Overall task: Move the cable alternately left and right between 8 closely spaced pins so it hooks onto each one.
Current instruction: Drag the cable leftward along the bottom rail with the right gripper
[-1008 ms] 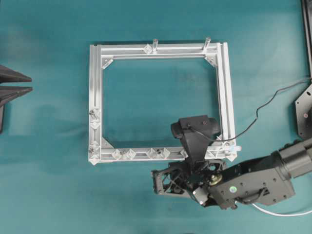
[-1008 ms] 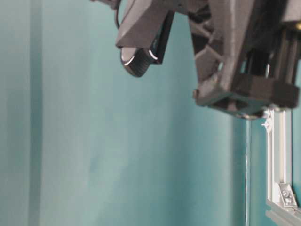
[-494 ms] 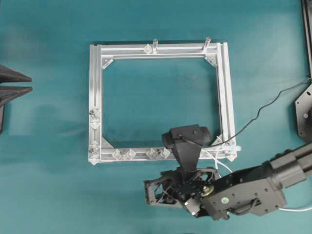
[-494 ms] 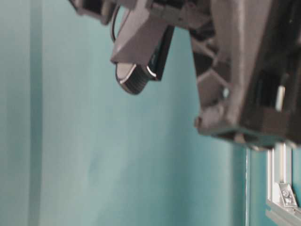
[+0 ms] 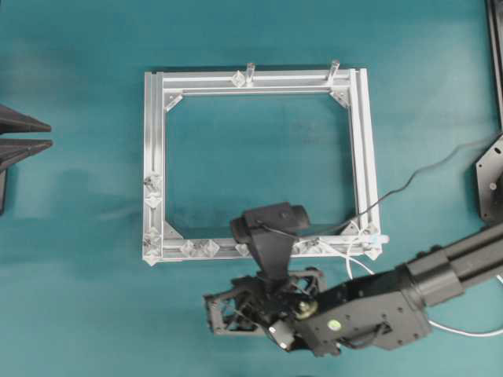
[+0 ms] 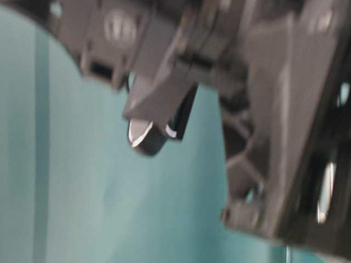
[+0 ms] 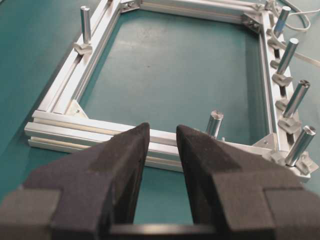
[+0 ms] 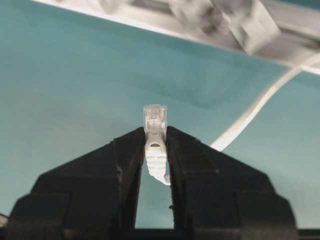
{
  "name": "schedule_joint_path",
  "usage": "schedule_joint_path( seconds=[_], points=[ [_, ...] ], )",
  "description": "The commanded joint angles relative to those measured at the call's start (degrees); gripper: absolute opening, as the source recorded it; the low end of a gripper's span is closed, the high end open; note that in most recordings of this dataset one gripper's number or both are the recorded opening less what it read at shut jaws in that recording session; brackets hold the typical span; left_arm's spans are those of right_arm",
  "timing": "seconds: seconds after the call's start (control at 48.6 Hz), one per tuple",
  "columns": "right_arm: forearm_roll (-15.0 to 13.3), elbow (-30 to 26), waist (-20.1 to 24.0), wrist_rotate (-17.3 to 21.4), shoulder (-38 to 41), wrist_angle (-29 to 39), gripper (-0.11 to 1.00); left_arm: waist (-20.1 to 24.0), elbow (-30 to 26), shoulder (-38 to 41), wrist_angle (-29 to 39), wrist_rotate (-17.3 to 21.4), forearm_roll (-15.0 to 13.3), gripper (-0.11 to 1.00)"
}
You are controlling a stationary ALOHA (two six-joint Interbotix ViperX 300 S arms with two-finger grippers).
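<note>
My right gripper (image 8: 155,132) is shut on the white plug (image 8: 154,116) of the cable (image 8: 255,107). The plug's clear tip sticks out past the fingertips, just above the teal table, with the frame's rail ahead. From overhead, the right arm (image 5: 354,314) reaches in below the bottom rail, and its wrist camera hides the middle pins. The cable (image 5: 355,263) trails back toward the frame's lower right corner. Small silvery pins (image 5: 200,248) stand in pairs along the bottom and left rails. My left gripper (image 7: 162,131) stands open and empty, left of the frame.
The square aluminium frame (image 5: 157,141) lies mid-table, with two taller slanted posts (image 5: 251,72) on its far rail. A thin black wire (image 5: 416,179) crosses from the right. In the table-level view the blurred right arm (image 6: 263,109) fills most of the picture.
The right arm has slid left along the outside of the bottom rail, carrying the plug with it. The left gripper has not moved.
</note>
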Motion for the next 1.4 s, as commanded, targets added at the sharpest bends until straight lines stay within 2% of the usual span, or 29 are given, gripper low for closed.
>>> schedule_joint_path(
  seconds=[0.0, 0.123, 0.391, 0.72, 1.378],
  points=[
    [-0.4, -2.8, -0.9, -1.8, -0.4, -0.4, 0.19, 0.3, -1.1, 0.6, -0.2, -0.3, 0.1, 0.34],
    [-0.3, -4.1, -2.1, -4.7, 0.4, -0.4, 0.19, 0.2, -1.1, 0.6, -0.2, -0.3, 0.1, 0.34],
    [-0.3, -3.8, -4.7, -6.2, 0.4, 0.0, 0.19, 0.3, -0.9, 0.6, -0.2, -0.3, 0.1, 0.34],
    [0.4, -3.3, -7.3, -9.8, 0.4, 0.1, 0.19, 0.2, -0.8, 0.6, -0.2, -0.3, 0.2, 0.34],
    [0.5, -2.5, -8.0, -10.4, 0.4, -0.1, 0.19, 0.2, -0.7, 0.6, -0.4, -0.3, 0.1, 0.34]
  ],
)
